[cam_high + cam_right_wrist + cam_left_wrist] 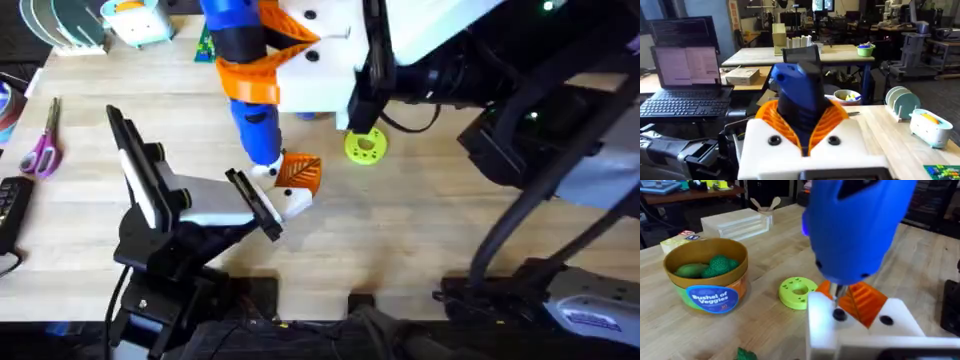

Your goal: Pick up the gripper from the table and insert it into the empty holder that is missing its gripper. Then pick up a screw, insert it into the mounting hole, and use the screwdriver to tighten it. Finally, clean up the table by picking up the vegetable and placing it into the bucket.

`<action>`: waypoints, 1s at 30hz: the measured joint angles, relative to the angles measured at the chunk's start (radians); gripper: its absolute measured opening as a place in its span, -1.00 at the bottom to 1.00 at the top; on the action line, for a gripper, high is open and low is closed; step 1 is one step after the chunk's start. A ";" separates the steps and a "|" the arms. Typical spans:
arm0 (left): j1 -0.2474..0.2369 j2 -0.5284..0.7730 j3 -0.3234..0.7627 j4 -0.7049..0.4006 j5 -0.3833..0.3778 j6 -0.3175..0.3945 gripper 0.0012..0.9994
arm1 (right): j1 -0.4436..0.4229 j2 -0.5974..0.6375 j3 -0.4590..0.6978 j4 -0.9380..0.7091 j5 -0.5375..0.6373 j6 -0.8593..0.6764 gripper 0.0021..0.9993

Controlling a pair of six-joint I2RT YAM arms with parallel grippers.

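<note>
Pressing into the white holder [860, 330], the screwdriver [250, 100] clenched by right fingers; bucket [707, 275] in left wrist view; left fingers' state unclear.

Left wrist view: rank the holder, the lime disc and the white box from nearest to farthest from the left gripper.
1. holder, closest, in the foreground.
2. lime disc, mid-table, just beyond it.
3. white box, far back.

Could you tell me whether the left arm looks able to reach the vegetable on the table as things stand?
Probably not yet. The left gripper is having its own holder worked on by the screwdriver. The vegetable lies nearby on open table, but reaching it means letting the screwdriver finish first.
</note>
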State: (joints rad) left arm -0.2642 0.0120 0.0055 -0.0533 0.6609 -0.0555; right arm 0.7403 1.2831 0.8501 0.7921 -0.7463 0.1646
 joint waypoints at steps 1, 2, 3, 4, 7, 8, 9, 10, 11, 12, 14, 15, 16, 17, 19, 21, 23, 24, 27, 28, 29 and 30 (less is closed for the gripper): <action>0.000 0.000 0.000 0.000 0.000 0.000 -0.97 | 0.000 0.000 0.000 0.000 -0.002 0.000 -0.96; 0.000 0.000 0.000 0.000 0.000 0.000 -0.97 | 0.000 0.000 0.000 0.000 -0.003 0.000 -0.96; 0.000 0.000 0.000 0.000 0.000 0.000 -0.97 | 0.000 0.000 0.000 0.000 -0.003 0.001 -0.96; 0.000 0.000 0.000 0.000 0.000 0.000 -0.97 | 0.000 0.000 0.000 0.000 -0.004 0.003 -0.96; 0.000 0.000 0.000 0.000 0.000 0.000 -0.97 | 0.000 0.000 0.000 0.000 -0.007 0.019 -0.96; 0.000 0.000 0.000 0.000 0.000 0.000 -0.97 | -0.002 0.000 0.000 0.000 -0.007 0.023 -0.96; 0.000 0.000 0.000 0.000 0.000 0.000 -0.97 | -0.003 0.000 0.000 0.000 -0.010 0.026 -0.96; 0.000 0.000 0.000 0.000 0.000 0.000 -0.97 | -0.005 0.000 0.000 0.000 -0.011 0.028 -0.96; 0.000 0.000 0.000 0.000 0.000 0.000 -0.97 | -0.008 0.000 0.000 -0.001 -0.013 0.031 -0.96; 0.000 0.000 0.000 0.000 0.000 0.000 -0.97 | -0.012 0.000 0.000 -0.002 -0.016 0.032 -0.96; 0.000 0.000 0.000 0.000 0.000 0.000 -0.97 | -0.020 0.000 0.000 -0.005 -0.021 0.036 -0.96; 0.000 0.000 0.000 0.000 0.000 0.000 -0.97 | -0.023 0.000 0.000 -0.006 -0.022 0.038 -0.96; 0.000 0.000 0.000 0.000 0.000 0.000 -0.97 | -0.026 0.000 0.000 -0.006 -0.024 0.039 -0.96; 0.000 0.000 0.000 0.000 0.000 0.000 -0.97 | -0.028 0.000 0.000 -0.006 -0.026 0.039 -0.96; 0.000 0.000 0.000 0.000 0.000 0.000 -0.97 | -0.028 0.000 0.000 -0.006 -0.028 0.041 -0.96; 0.000 0.000 0.000 0.000 0.000 0.000 -0.97 | -0.028 0.000 0.000 -0.006 -0.030 0.042 -0.96; 0.000 0.000 0.000 0.000 0.000 0.000 -0.97 | -0.028 0.000 0.000 -0.006 -0.030 0.042 -0.96; 0.000 0.000 0.000 0.000 0.000 0.000 -0.97 | -0.027 0.000 0.000 -0.006 -0.030 0.042 -0.96; 0.000 0.000 0.000 0.000 0.000 0.000 -0.97 | -0.022 0.000 0.000 -0.006 -0.030 0.042 -0.96; 0.000 0.000 0.000 0.000 0.000 0.000 -0.97 | -0.021 0.000 0.000 -0.007 -0.030 0.042 -0.96; 0.000 0.000 0.000 0.000 0.000 0.000 -0.97 | -0.019 0.000 0.000 -0.006 -0.032 0.042 -0.96; 0.000 0.000 0.000 0.000 0.000 0.000 -0.97 | -0.018 0.000 0.000 -0.006 -0.033 0.042 -0.96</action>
State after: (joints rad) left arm -0.2642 0.0120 0.0055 -0.0532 0.6609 -0.0555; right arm 0.7227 1.2831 0.8505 0.7856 -0.7788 0.2066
